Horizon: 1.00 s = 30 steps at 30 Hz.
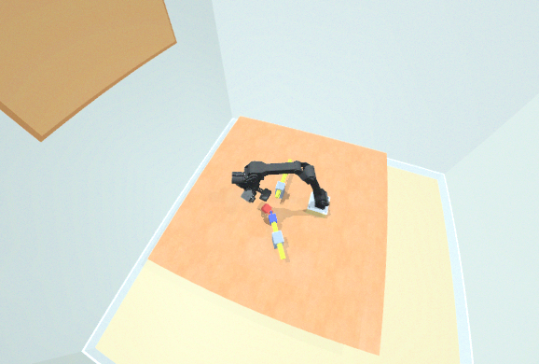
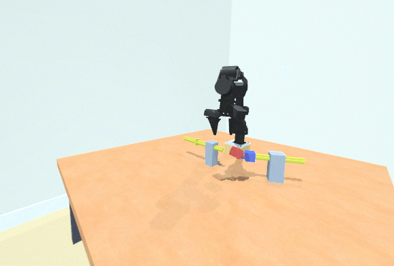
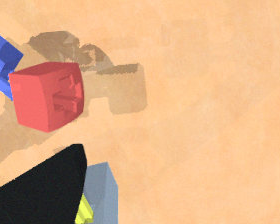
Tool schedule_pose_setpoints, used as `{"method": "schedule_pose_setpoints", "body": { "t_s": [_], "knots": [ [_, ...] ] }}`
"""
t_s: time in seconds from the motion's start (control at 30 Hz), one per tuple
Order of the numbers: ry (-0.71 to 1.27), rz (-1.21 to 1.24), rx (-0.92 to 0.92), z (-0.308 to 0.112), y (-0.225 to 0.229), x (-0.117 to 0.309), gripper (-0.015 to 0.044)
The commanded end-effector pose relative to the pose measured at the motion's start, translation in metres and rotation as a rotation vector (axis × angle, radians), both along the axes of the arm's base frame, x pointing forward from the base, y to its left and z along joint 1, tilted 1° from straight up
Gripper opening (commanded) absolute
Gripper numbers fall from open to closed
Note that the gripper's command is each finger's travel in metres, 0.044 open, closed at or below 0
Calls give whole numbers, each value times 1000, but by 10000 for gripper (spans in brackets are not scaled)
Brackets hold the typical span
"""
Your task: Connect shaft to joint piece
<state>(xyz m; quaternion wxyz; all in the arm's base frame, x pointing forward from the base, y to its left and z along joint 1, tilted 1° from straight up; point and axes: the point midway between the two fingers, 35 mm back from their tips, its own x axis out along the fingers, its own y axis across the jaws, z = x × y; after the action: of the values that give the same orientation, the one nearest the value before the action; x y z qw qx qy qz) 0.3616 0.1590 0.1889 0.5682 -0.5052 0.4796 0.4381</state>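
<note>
The red square joint piece (image 1: 266,208) (image 2: 236,152) (image 3: 31,100) hangs on the blue hinge part (image 1: 272,218) (image 2: 249,156) (image 3: 1,55) at the end of the first yellow shaft (image 1: 282,252) (image 2: 295,160). In the wrist view its opening faces right, not toward the second shaft. The second yellow shaft (image 1: 286,175) (image 2: 219,148) (image 3: 84,212) passes through its grey-blue block (image 1: 280,188) (image 2: 211,155) (image 3: 105,187); its near end stands apart from the red piece. My gripper (image 1: 257,198) (image 2: 223,134) is open and empty, above the shafts near the red piece. One finger shows in the wrist view.
The first shaft's block (image 1: 278,239) (image 2: 276,168) stands upright on the orange table (image 1: 326,286) (image 2: 204,236). A collar (image 2: 197,142) sits on the second shaft behind its block. The arm's pale base (image 1: 317,211) (image 2: 228,147) stands beside the shafts.
</note>
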Motion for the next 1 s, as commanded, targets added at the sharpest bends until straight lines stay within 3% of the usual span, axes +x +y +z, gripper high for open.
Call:
{"method": "schedule_pose_setpoints", "body": {
  "t_s": [0.0,0.97],
  "knots": [
    [-6,124,-29,-3,-1,-1,440],
    [-60,984,-204,-12,-1,-4,440]
  ]
}}
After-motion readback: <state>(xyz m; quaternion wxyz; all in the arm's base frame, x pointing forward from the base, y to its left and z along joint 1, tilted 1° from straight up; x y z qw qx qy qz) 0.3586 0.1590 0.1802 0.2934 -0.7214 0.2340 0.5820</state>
